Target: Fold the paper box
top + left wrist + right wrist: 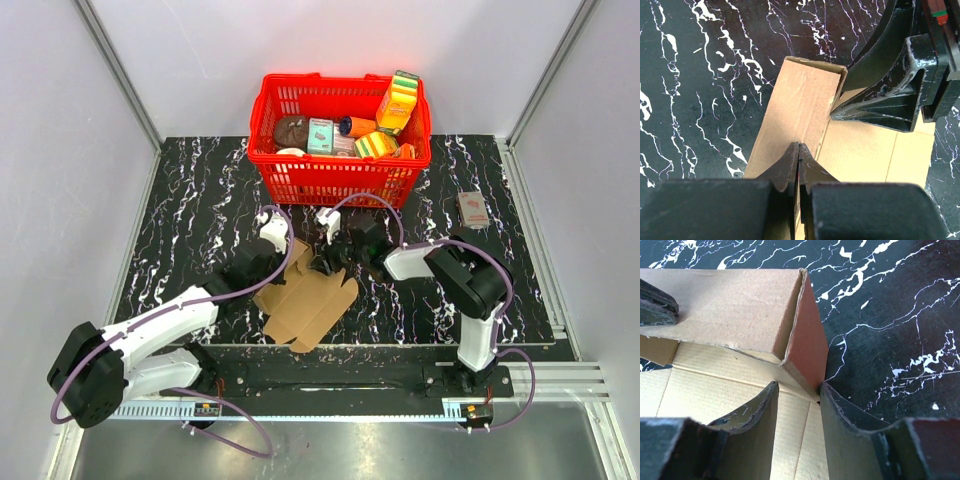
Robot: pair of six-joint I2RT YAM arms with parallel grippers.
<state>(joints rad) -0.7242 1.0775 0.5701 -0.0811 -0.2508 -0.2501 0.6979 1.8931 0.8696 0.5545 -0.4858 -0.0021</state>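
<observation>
left gripper [799, 150] clamps paper box [805, 100] wall; right gripper [798, 387] parted, straddling its corner.

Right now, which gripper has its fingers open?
The right gripper: its fingers stand apart at the raised corner of the paper box. The left gripper has its fingers pinched shut on the box's raised wall.

Matt brown corrugated cardboard paper box [308, 300], rough cut edges, smooth black white-veined marble-look counter [190, 200], red plastic mesh basket [330, 180], scuffed matt black right claw [798, 387]
</observation>
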